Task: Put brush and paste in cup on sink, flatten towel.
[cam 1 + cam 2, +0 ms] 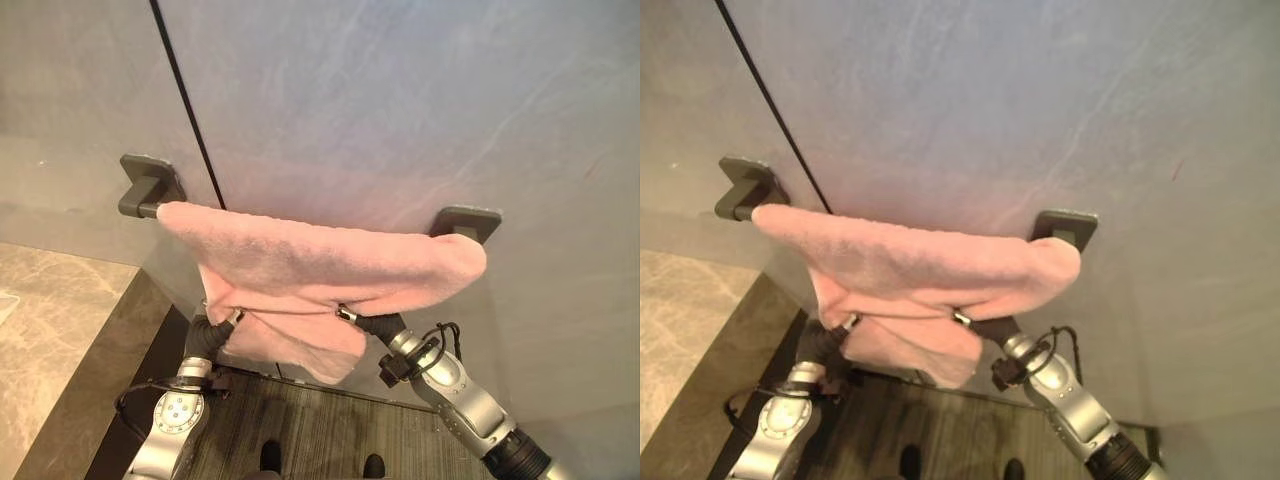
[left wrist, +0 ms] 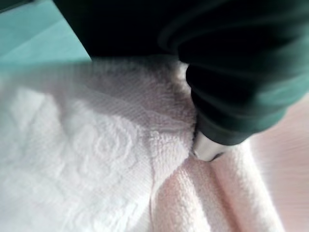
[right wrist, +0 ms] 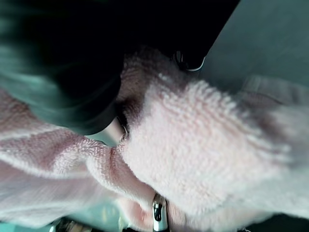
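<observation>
A pink towel (image 1: 310,265) hangs bunched over a rail between two dark wall brackets (image 1: 148,185) (image 1: 466,222). Its lower folds droop unevenly in the middle. My left hand (image 1: 207,335) reaches up under the towel's left lower edge and grips the cloth. From the right, my right hand (image 1: 375,325) goes into the folds near the middle. The left wrist view has towel (image 2: 96,159) pressed close against the hand's dark cover (image 2: 231,72). Thick folds of towel (image 3: 193,145) lie beside and under the right hand's cover (image 3: 63,63) in the right wrist view.
The rail is fixed to a grey stone wall (image 1: 400,100) with a black vertical seam (image 1: 185,100). A beige stone counter (image 1: 50,330) lies at the lower left, and a dark ribbed mat (image 1: 320,430) sits below the towel.
</observation>
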Robot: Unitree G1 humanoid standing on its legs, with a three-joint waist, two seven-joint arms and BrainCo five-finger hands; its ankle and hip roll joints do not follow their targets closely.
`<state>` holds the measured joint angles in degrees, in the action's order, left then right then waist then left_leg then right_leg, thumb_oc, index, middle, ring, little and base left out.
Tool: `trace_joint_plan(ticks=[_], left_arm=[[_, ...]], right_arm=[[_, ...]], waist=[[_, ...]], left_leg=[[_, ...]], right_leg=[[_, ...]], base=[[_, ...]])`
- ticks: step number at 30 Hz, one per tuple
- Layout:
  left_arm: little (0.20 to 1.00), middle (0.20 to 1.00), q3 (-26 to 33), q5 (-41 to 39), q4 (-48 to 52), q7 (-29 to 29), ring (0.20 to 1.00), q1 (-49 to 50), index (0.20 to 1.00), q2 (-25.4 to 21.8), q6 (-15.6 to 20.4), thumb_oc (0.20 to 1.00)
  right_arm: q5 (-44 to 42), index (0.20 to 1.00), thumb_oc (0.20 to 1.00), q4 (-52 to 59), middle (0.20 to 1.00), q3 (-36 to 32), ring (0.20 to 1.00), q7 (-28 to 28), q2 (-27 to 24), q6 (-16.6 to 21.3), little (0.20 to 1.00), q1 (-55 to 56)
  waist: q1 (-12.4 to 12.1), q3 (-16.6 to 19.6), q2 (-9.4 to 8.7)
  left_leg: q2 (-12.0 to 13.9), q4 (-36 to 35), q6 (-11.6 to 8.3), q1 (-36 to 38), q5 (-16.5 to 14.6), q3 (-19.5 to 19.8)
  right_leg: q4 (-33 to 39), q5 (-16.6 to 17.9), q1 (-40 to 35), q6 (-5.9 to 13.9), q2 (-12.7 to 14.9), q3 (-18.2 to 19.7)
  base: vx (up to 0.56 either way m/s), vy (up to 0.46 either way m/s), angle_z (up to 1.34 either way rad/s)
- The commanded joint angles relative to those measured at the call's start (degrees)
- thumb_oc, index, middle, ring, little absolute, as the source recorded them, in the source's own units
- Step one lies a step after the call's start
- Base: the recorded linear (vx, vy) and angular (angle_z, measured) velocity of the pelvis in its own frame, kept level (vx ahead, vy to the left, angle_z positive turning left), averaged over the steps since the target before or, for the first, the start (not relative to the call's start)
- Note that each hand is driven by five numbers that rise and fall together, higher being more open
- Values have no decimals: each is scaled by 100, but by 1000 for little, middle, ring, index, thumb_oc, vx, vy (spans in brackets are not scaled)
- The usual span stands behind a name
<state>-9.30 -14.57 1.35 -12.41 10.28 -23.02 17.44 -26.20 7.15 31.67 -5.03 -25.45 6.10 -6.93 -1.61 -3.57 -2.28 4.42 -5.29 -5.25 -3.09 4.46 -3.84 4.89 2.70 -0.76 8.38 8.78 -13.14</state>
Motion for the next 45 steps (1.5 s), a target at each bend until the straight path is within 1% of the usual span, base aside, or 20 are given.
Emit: trace_joint_plan(ticks=[1,5,11,12,14,15,16,17,18,19,26,29,31,34,37,39,40,43,44,45], left_arm=[[200,200,377,238,-144,-455,200,-49,200,-445,325,200],[200,200,294,790,-114,-709,200,-45,200,-624,303,200],[200,200,122,826,-422,-782,200,-94,200,-637,273,200],[200,200,120,826,-430,-783,200,-100,200,-637,277,200],[200,200,-28,792,-779,-759,200,-171,200,-583,253,200],[200,200,-224,827,-1159,-717,200,-281,200,-548,168,200],[200,200,-228,828,-1172,-719,200,-291,200,-546,176,200],[420,420,-298,829,-1307,-689,420,-313,420,-534,144,420],[740,740,-391,837,-1390,-579,740,-316,740,-533,101,740],[1000,1000,-402,896,-1413,-586,1000,-327,1000,-560,118,1000],[1000,1000,-504,938,-1889,-535,1000,-283,1000,-473,18,1000],[1000,1000,-421,838,-2183,-538,1000,-190,1000,-357,-42,1000],[1000,1000,-340,784,-2186,-550,1000,-131,1000,-336,-43,1000],[1000,1000,-35,654,-2131,-669,1000,84,1000,-229,-54,1000],[1000,1000,311,583,-1966,-837,1000,271,1000,-165,-27,1000],[1000,1000,750,532,-1548,-1075,1000,485,1000,-108,60,1000],[1000,1000,750,534,-1532,-1075,1000,499,1000,-108,50,1000],[1000,1000,1082,596,-1158,-1278,1000,581,1000,-70,114,1000],[1000,1000,1388,877,-783,-1494,1000,657,1000,-122,185,1000],[1000,1000,1498,982,-628,-1583,1000,672,1000,-110,223,1000]], right_arm=[[-264,200,200,334,200,-58,200,3,5,398,200,8],[-233,200,200,401,200,6,200,46,-38,426,200,-33],[-166,200,200,108,200,70,200,113,-12,394,200,-26],[-164,247,247,101,247,71,247,112,-9,398,247,-29],[-24,410,410,-191,410,177,410,69,0,355,410,-66],[152,812,812,-706,812,280,812,162,83,297,812,-97],[158,1000,1000,-724,1000,282,1000,163,91,309,1000,-105],[315,1000,1000,-850,1000,314,1000,172,94,306,1000,-125],[419,1000,1000,-937,1000,335,1000,128,99,277,1000,-115],[447,1000,1000,-972,1000,315,1000,161,94,277,1000,-91],[-25,1000,1000,-1694,1000,98,1000,186,272,256,1000,214],[-193,1000,1000,-2457,1000,-359,1000,371,380,226,1000,582],[-200,1000,1000,-2538,1000,-486,1000,412,397,215,1000,679],[-530,1000,1000,-2732,1000,-1072,1000,610,537,269,1000,1113],[-776,1000,1000,-2634,1000,-1743,1000,903,652,410,1000,1494],[-684,1000,1000,-2333,1000,-2448,1000,1332,716,645,1000,1846],[-679,1000,1000,-2315,1000,-2448,1000,1340,716,636,1000,1862],[-356,1000,1000,-1788,1000,-2881,1000,1608,672,797,1000,1980],[83,1000,1000,-1346,1000,-3262,1000,1844,598,1002,1000,2045],[239,1000,1000,-1192,1000,-3369,1000,1923,604,1075,1000,2049]], waist=[[-106,135,-364],[-131,97,-391],[-131,93,-402],[-132,92,-402],[-129,100,-397],[-123,103,-381],[-124,100,-381],[-119,104,-368],[-109,112,-355],[-103,121,-350],[-55,190,-303],[9,229,-271],[22,239,-263],[95,241,-229],[185,247,-177],[275,247,-120],[273,251,-119],[322,256,-74],[357,258,-40],[366,264,-24]], left_leg=[[114,29,-165,-115,-51,-152],[121,29,-163,-137,-54,-144],[125,29,-158,-142,-47,-149],[126,29,-158,-142,-47,-150],[122,29,-155,-141,-45,-148],[118,29,-146,-134,-43,-142],[119,29,-146,-134,-44,-142],[119,29,-144,-130,-46,-142],[118,29,-145,-122,-51,-141],[121,29,-144,-109,-58,-140],[123,29,-137,-32,-77,-163],[128,29,-131,5,-88,-186],[131,29,-131,20,-92,-192],[135,29,-127,65,-107,-202],[141,29,-130,96,-117,-227],[151,29,-130,115,-134,-251],[153,29,-131,119,-136,-252],[168,29,-134,137,-148,-280],[172,29,-135,141,-154,-294],[177,29,-136,150,-158,-301]], right_leg=[[11,477,363,419,601,241],[11,473,368,425,596,221],[11,489,379,433,598,242],[11,489,379,433,598,243],[11,484,375,427,595,235],[11,483,369,424,596,244],[11,483,369,424,595,244],[11,484,367,425,599,243],[11,476,359,425,596,242],[11,470,351,426,594,242],[11,441,287,425,589,249],[11,435,263,426,594,269],[11,432,256,425,593,272],[11,418,231,421,589,278],[11,406,217,420,585,293],[11,399,223,419,590,312],[11,397,219,418,589,312],[11,398,233,419,589,335],[11,391,241,415,586,353],[11,390,241,411,586,357]], base=[[0,0,0],[0,0,0],[0,0,0],[0,0,0],[0,0,0],[0,0,0],[0,0,0],[0,0,0],[0,0,0],[22,1,-3],[4,0,0],[0,0,0],[-3,-4,-2],[-9,-9,-6],[-13,-5,-14],[-14,-2,-7],[-9,3,-5],[-14,0,-7],[-13,2,-8],[-4,1,-10]])
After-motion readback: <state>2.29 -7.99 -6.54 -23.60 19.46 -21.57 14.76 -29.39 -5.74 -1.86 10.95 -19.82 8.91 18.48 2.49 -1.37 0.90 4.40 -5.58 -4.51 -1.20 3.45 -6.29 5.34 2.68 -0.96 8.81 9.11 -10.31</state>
